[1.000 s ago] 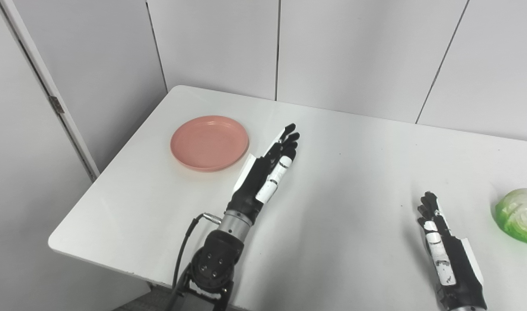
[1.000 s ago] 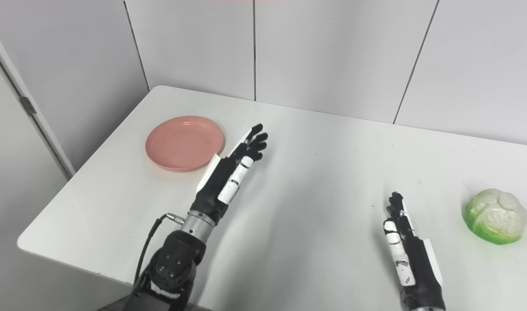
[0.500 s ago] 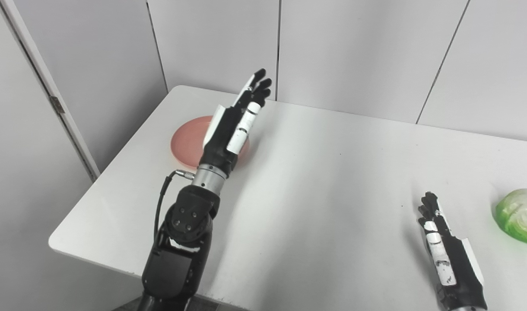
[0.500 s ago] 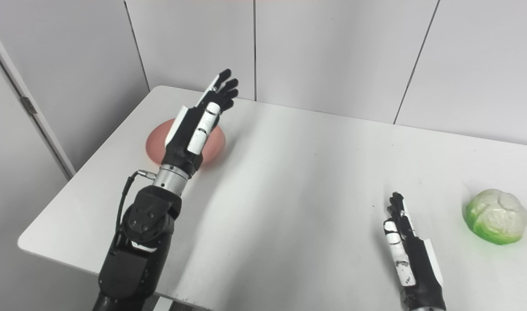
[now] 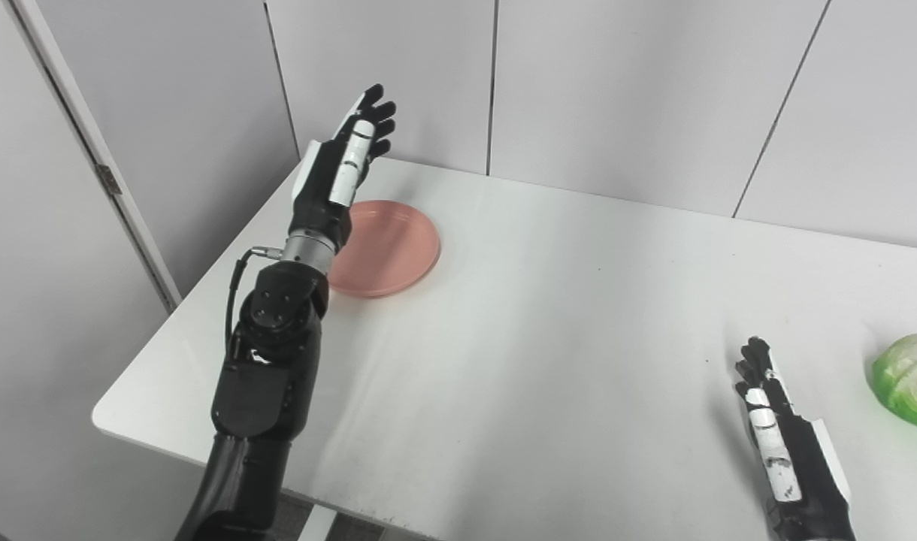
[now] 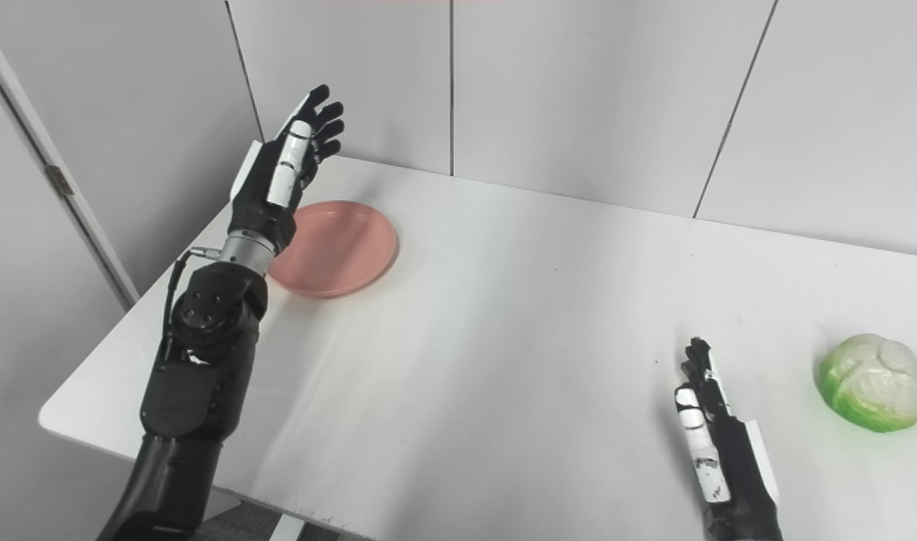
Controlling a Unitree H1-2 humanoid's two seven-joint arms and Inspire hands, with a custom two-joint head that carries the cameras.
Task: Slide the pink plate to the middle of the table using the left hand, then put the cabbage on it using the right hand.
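Nothing done yet: my left hand (image 5: 338, 169) hovers empty, fingers spread, above the pink plate (image 5: 387, 248) at ten o'clock; cabbage (image 6: 872, 382) untouched at three o'clock.

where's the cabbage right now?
The cabbage sits on the table at its far right, just right of the idle right robot hand and not touching it. The left eye view cuts it off at the frame edge.

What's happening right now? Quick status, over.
Left hand open, raised by pink plate's far-left side, not touching. Right hand open, low, near cabbage. Table middle unobstructed.
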